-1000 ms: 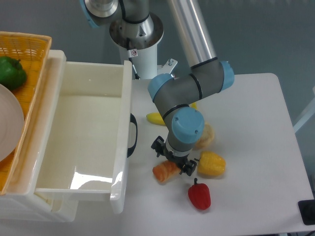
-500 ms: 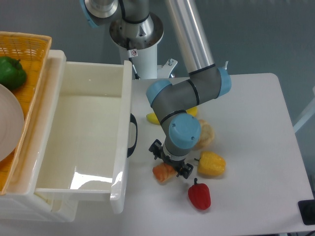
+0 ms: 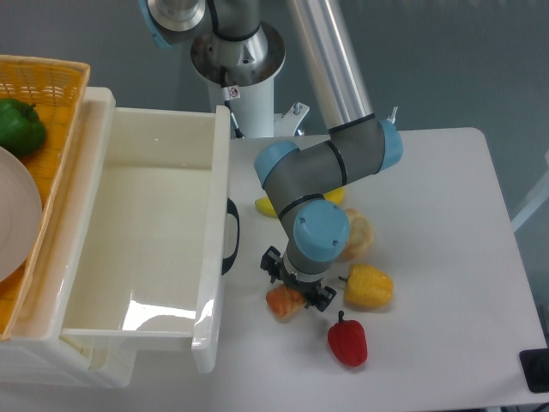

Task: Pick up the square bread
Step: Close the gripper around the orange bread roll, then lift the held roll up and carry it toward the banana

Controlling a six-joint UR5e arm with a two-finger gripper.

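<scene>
Lying on the white table [image 3: 446,215] just right of the open drawer [image 3: 146,240], the bread [image 3: 283,302] sat directly under the gripper [image 3: 297,286], with only its orange near-left end showing past the tool. That visible part suggested a long axis running from near-left to far-right, though most of the loaf was hidden by the wrist, so the exact slant could not be fixed. The gripper's dark body crossed that line, one end showing at the far left of the bread and the other at its near right, which would put the fingers on the loaf's two long flanks rather than its ends. The jaws themselves showed on either side of the bread from this view; they were apart, but whether they were closing or already pressing on the bread could not be told. In my judgement the grasp was at or near closing, and the next move would depend on the fingers squeezing across the short width and then rising straight up.

Just right of the bread lay a yellow pepper [image 3: 369,287], close enough that a sideways drift could nudge it. A red pepper [image 3: 347,341] sat nearer the camera and a little right. A pale bun [image 3: 358,235] lay behind the wrist, partly hidden, and a yellow thing [image 3: 268,206] showed at the left edge of the arm. A basket [image 3: 51,81] with a green pepper [image 3: 19,125] stood far left.
</scene>
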